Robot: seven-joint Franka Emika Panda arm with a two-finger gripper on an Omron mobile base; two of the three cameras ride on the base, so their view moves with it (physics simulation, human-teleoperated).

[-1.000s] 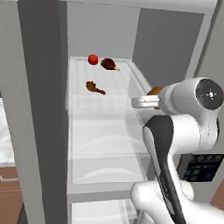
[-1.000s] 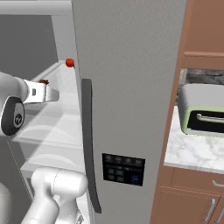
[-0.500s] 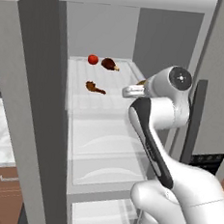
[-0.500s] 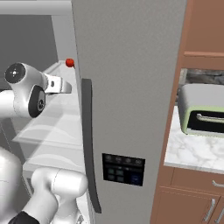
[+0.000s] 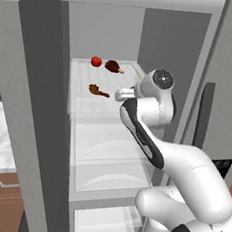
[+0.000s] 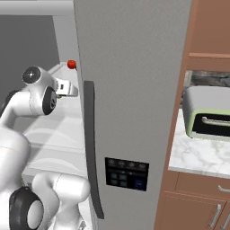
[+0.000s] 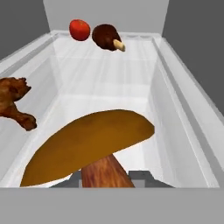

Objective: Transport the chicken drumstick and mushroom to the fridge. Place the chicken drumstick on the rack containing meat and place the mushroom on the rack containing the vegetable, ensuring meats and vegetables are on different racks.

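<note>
My gripper [image 7: 107,180] is shut on the stem of the mushroom [image 7: 92,142], whose broad brown cap hangs over the front of a white rack [image 7: 175,92] inside the open fridge [image 5: 26,79]. The chicken drumstick [image 7: 13,103] lies on the left side of that same rack, also seen from the left base as the drumstick [image 5: 98,90]. At the rack's back sit the red ball vegetable [image 7: 79,29] and the dark meat chunk [image 7: 106,37] side by side. In the left base view the gripper [image 5: 127,94] stands at the rack's right front.
The grey fridge door [image 6: 134,81] with its long dark handle [image 6: 90,148] stands shut on my right. A green toaster oven [image 6: 209,112] sits on the marble counter beyond it. More pale shelves [image 5: 110,147] lie below the one I am at.
The arm has swung left and its hand has carried the mushroom from beside the fridge's right wall in over the rack's front. The food on the rack has not moved.
</note>
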